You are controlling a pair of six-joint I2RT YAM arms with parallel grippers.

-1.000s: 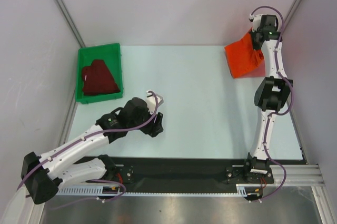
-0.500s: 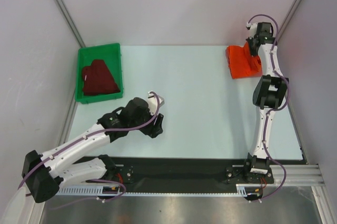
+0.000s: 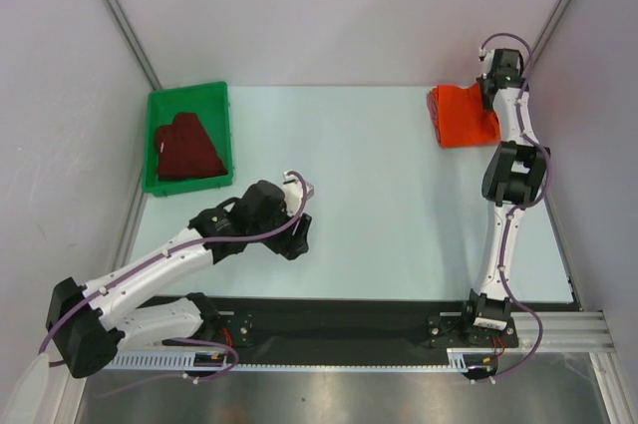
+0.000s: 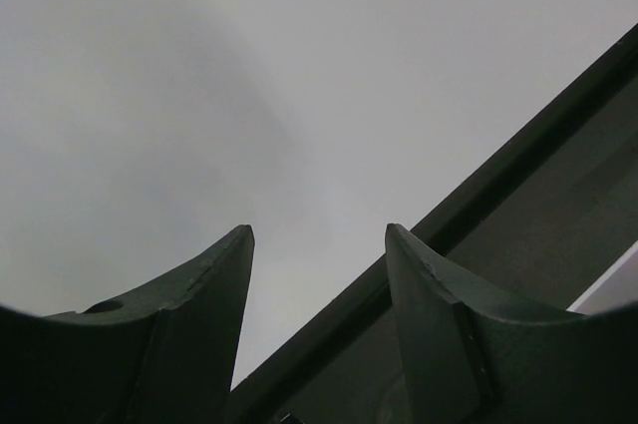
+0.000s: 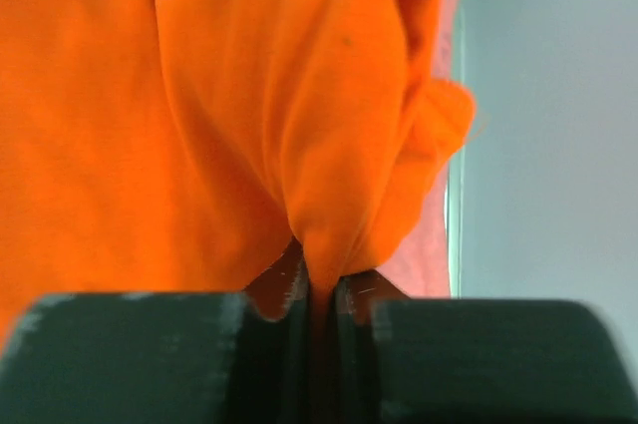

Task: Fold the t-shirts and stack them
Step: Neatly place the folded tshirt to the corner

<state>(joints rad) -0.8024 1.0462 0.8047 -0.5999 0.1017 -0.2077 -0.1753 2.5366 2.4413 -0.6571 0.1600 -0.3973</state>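
The bright orange t-shirt lies bunched at the table's far right corner. My right gripper is shut on a pinched fold of it, and the cloth spreads away from the jaws. A strip of dusty pink t-shirt shows under the orange one. The dark maroon t-shirt lies inside the green bin at the far left. My left gripper hovers over the table's near left part. Its fingers stand apart with nothing between them, pointing down at the table's near edge.
Grey walls with dark corner posts close in the table on three sides. The right arm's elbow stands tall along the right edge. A black rail runs along the near edge between the arm bases.
My right gripper carried the lifted orange t-shirt back and down. It now sits lower and more compact in the far right corner. The left arm shifted slightly.
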